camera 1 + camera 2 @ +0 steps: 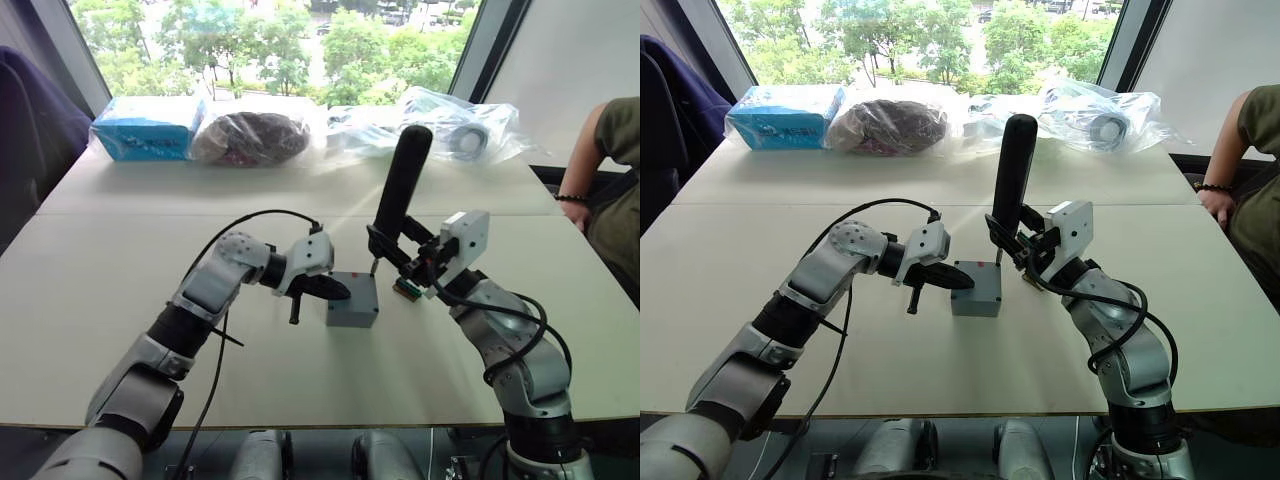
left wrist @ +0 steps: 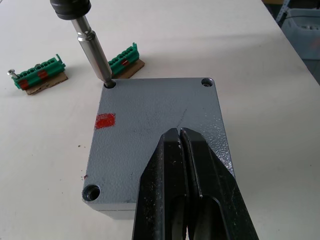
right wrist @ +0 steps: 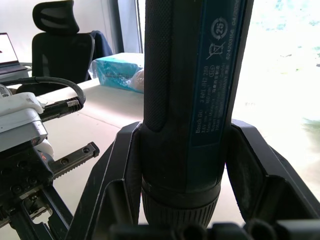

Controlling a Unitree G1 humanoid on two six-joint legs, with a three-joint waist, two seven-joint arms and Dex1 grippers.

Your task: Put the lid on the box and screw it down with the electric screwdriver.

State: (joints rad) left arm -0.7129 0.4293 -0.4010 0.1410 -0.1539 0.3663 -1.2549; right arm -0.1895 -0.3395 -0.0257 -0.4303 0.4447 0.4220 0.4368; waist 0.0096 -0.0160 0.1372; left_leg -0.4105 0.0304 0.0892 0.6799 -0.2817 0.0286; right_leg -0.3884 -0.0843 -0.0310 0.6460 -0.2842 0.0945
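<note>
- While right gripper (image 1: 1012, 243) clamps one electric screwdriver (image 1: 1012, 175) upright, its bit sits in a corner hole of one lid (image 2: 160, 135).
- Lid sits on one box (image 1: 975, 295).
- Left gripper (image 2: 179, 150), fingers together, presses lid near the bit.
- Two green parts (image 2: 37, 75) beyond bit.

lid (image 2: 160, 125) speckled matt grey; electric screwdriver (image 3: 192, 100) textured black grip, shiny metal bit; table (image 1: 120, 300) smooth, matt.

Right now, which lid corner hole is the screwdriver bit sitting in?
The corner hole nearest the green terminal strips, beside the red mark; the other visible corner holes stand free.
</note>
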